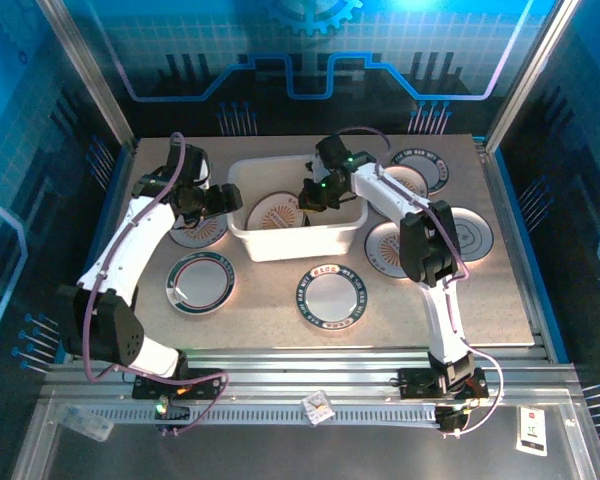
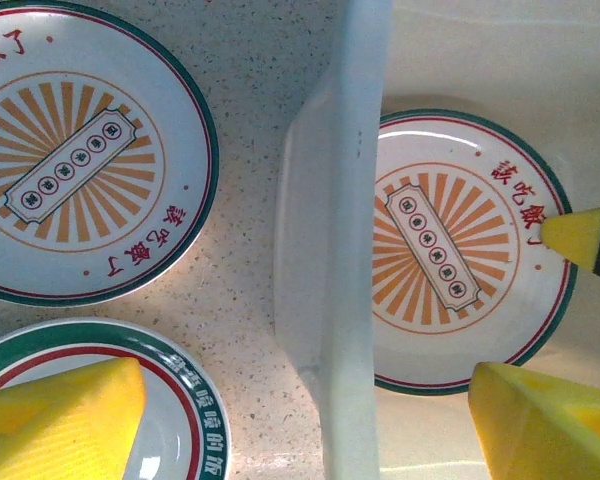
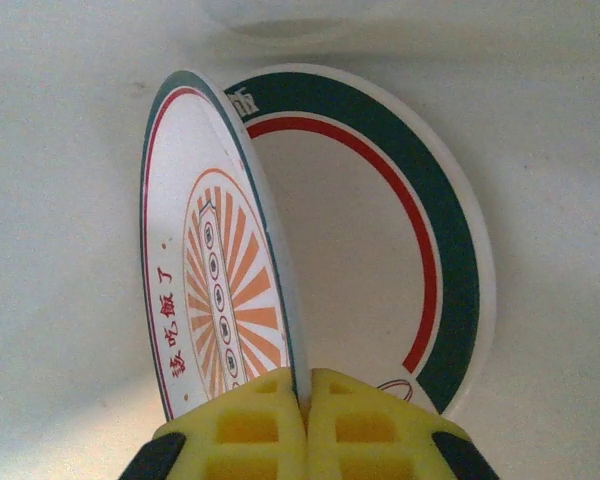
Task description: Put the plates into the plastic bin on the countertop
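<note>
The white plastic bin (image 1: 295, 240) stands mid-countertop with a green-rimmed plate lying flat inside. My right gripper (image 3: 305, 400) is over the bin (image 3: 60, 150), shut on the rim of an orange sunburst plate (image 3: 215, 270) held on edge above the green-rimmed plate (image 3: 380, 250) lying on the bin floor. My left gripper (image 2: 310, 430) is open and straddles the bin's left wall (image 2: 340, 300). One finger (image 2: 60, 420) is over a green-rimmed plate (image 2: 180, 400) outside, the other (image 2: 545, 420) is inside by the held sunburst plate (image 2: 460, 250).
More plates lie on the beige countertop (image 1: 270, 300): a sunburst one (image 1: 198, 232) beneath my left arm, green-rimmed ones at front left (image 1: 202, 282) and front centre (image 1: 331, 295), and several to the right of the bin (image 1: 392, 247) (image 1: 470, 233) (image 1: 420, 170).
</note>
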Controlling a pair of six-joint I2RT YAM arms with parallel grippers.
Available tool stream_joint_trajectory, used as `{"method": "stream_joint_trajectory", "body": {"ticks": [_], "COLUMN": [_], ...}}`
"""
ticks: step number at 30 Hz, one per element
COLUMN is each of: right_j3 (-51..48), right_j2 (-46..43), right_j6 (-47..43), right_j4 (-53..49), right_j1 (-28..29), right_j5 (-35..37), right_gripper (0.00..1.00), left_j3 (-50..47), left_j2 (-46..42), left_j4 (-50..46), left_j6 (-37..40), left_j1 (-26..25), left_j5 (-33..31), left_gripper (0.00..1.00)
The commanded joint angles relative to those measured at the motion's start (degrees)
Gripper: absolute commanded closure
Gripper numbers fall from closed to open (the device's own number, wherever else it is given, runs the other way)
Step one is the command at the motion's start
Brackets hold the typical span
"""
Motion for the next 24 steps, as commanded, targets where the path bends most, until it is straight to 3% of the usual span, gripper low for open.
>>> {"method": "stream_joint_trajectory", "body": {"ticks": [1,11,24], "right_j3": [2.9,1.2,0.3], "right_j2": [1.5,-2.1,-11.0], "right_j6": [-2.4,-2.4,-4.6], "right_j4": [-3.4,-2.7,-2.4], "right_j1": [1.7,1.9,1.7], "right_j5": [0.4,6.6,9.6], "right_gripper": [0.82,0.47,0.24], "left_j3": [-0.6,-3.3,-5.4], "left_j2": [-1.8,-5.0,-6.8], "left_j4": [-1.5,-1.8,-1.7], "left_j6": [1.3,1.7,1.4], "left_j1": [0.4,0.4,0.6], "left_j5": [-0.2,-0.1,1.6], "left_gripper": [0.15,0.14,0.13]}}
